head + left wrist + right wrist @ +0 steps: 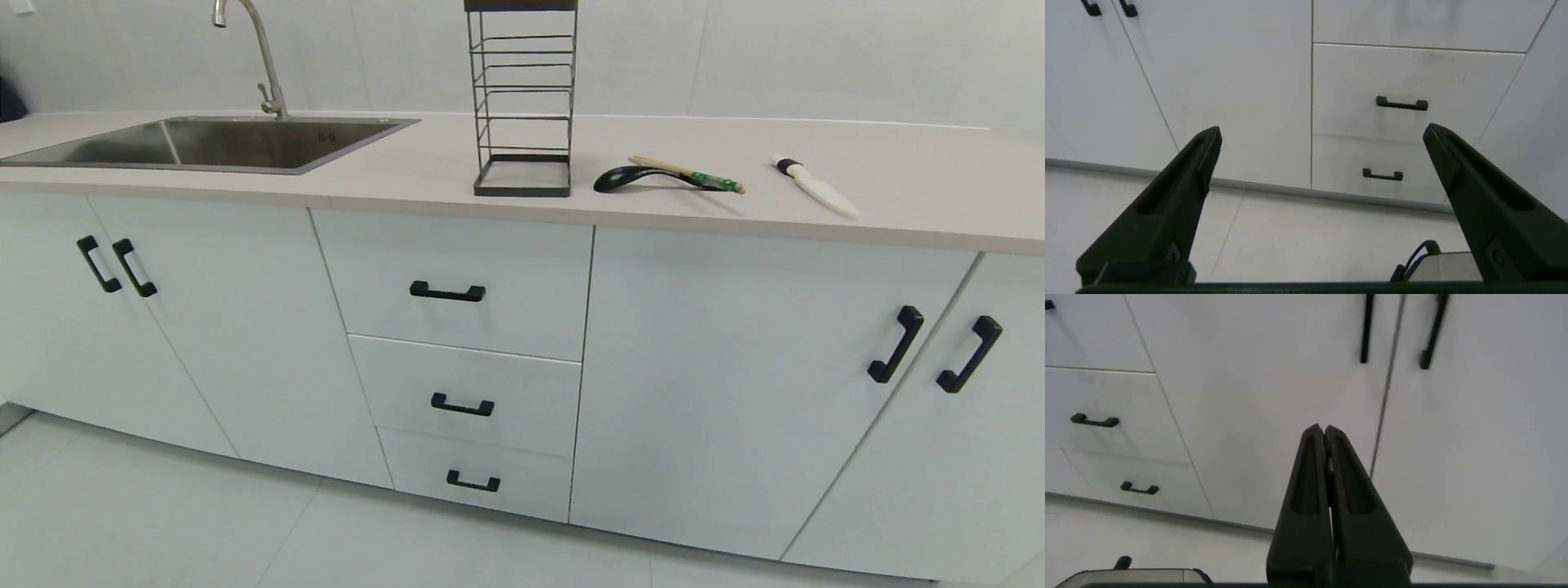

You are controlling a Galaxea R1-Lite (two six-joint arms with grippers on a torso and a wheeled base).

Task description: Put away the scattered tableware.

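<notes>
The white tiled wall (775, 57) and pale tiled floor (163, 523) frame a long run of white cabinets (718, 367) with black handles, three drawers (457, 343) stacked in the middle. The light stone-look countertop (898, 163) on top is smooth and flat, so anything on it should slide easily. A steel sink (245, 139) with a curved faucet (263, 57) is set into its left end.

Near the counter's middle stands a tall black wire rack (522, 189), upright and holding nothing, probably the place for the tableware. Just beside it, to its right, a black spoon (633, 177) lies bowl toward the rack. A white knife (816, 188) lies farther right, well apart, and angled. A pair of wooden chopsticks (686, 173) rests across the spoon's handle, touching it. All three lie loose, none put away yet.

The left gripper (1323, 132) hangs low before the drawers, its fingers spread wide with nothing between them, perhaps readied for a first pick. The right gripper (1324, 431) hangs before the cabinet doors, its fingers pressed together and holding nothing
</notes>
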